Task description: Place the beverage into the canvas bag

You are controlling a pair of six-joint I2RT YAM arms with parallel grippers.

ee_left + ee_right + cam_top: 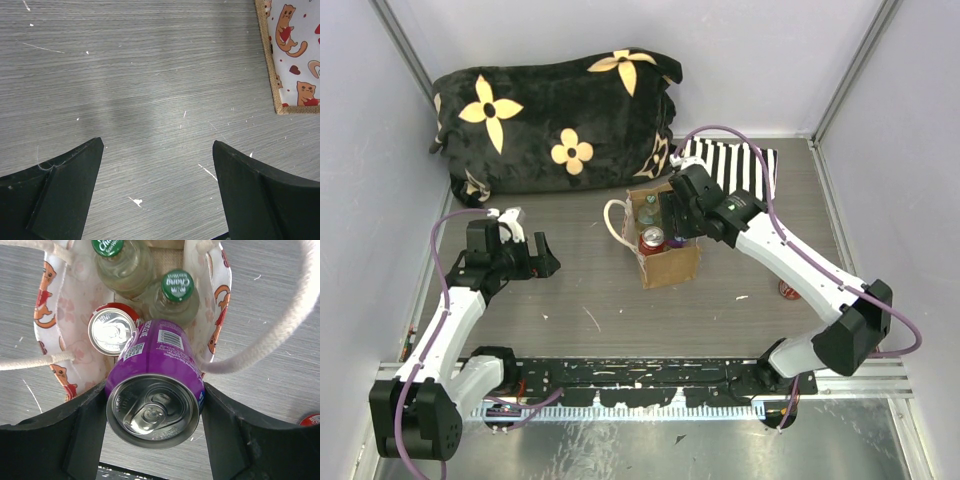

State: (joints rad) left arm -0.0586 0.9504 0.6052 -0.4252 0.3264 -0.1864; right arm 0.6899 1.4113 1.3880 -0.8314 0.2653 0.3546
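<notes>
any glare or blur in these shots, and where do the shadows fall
Top view: even, soft light, no glare, only weak shadows under the arms. Left wrist view: table grain is sharp, with two faint shadow patches beyond the open left hand. Right wrist view: mild sheen on the purple can lid, and the bag lining is in focus.

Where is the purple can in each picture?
Top external: purple can at centre, in the right end effector over the canvas bag.
Left wrist: not in it.
Right wrist: lower centre, between the fingers.
Shared landmark: the bag's cat-print lining.
</notes>
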